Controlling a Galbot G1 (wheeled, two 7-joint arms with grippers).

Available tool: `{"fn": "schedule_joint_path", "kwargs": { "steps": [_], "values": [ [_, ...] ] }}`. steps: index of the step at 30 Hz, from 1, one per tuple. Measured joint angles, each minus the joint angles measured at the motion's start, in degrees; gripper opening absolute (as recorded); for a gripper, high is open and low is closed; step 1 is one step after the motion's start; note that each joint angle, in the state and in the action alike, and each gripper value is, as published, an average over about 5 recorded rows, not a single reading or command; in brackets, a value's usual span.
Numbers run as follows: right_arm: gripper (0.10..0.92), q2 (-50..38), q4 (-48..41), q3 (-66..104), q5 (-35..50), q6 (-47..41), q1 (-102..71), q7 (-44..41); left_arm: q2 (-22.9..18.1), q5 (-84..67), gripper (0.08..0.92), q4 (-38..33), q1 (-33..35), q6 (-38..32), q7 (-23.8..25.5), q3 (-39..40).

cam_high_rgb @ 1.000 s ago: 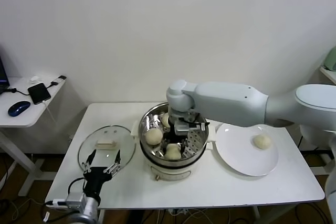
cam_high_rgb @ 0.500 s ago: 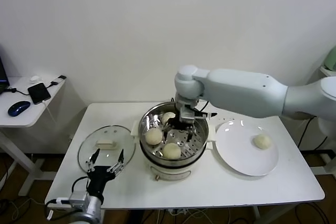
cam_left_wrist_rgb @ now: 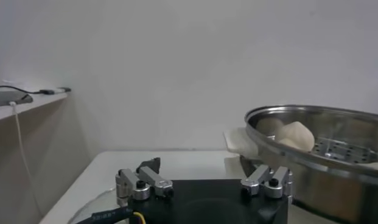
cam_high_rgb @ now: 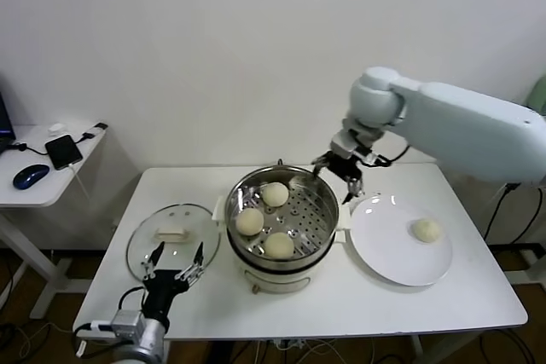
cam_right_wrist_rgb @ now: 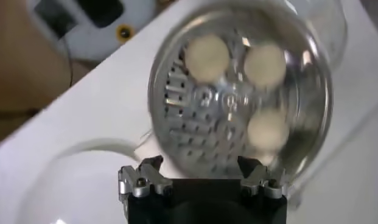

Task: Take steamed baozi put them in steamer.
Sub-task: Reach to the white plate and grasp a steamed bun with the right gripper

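At the near left the left gripper [cam_high_rgb: 173, 263] hangs wide open and empty beside the glass lid [cam_high_rgb: 171, 234], three baozi [cam_high_rgb: 275, 194] sit in the steamer [cam_high_rgb: 281, 219], and only the head view shows the fourth baozi [cam_high_rgb: 426, 230] on the white plate [cam_high_rgb: 401, 249], right of the spread, empty right gripper [cam_high_rgb: 339, 178].

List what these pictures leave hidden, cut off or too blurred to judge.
- Head view: the left arm behind its pincer is cut off by the bottom edge.
- Left wrist view: the steamer runs off the frame; its rim hides all but one baozi clearly.
- Right wrist view: blur smears the steamer's tray holes; the plate shows only as a pale arc.
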Motion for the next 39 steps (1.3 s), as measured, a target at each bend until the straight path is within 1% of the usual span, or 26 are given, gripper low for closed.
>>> {"fn": "schedule_joint_path", "kwargs": {
  "steps": [3, 7, 15, 25, 31, 39],
  "values": [
    [0.823, -2.3, -2.5, 3.1, -0.9, -3.3, -3.0, -0.1, 0.0, -0.6, 0.823, -0.1, 0.2, 0.3, 0.3, -0.1],
    [0.823, -3.9, -7.1, 8.6, -4.9, -3.6, -8.1, -0.1, 0.0, -1.6, 0.823, -0.4, 0.4, 1.0, 0.7, -0.5],
    [0.823, -4.6, -17.1, 20.7, -14.6, 0.2, -19.2, -0.5, 0.3, -3.0, 0.823, -0.5, 1.1, 1.7, 1.1, -1.1],
    [0.823, -1.8, -29.8, 32.4, -24.9, 7.2, -28.7, -0.8, 0.8, -3.5, 0.823, 0.3, 1.1, 2.5, 1.4, -1.6],
    [0.823, 0.1, -35.0, 36.9, -29.5, 9.8, -31.7, -0.9, 0.8, -3.5, 0.823, 0.9, 0.6, 2.7, 1.4, -1.6],
    [0.823, 1.9, -39.2, 40.8, -33.9, 11.4, -34.3, -0.5, 0.9, -3.6, 0.823, 1.8, 0.4, 2.8, 1.4, -1.7]
  ]
}}
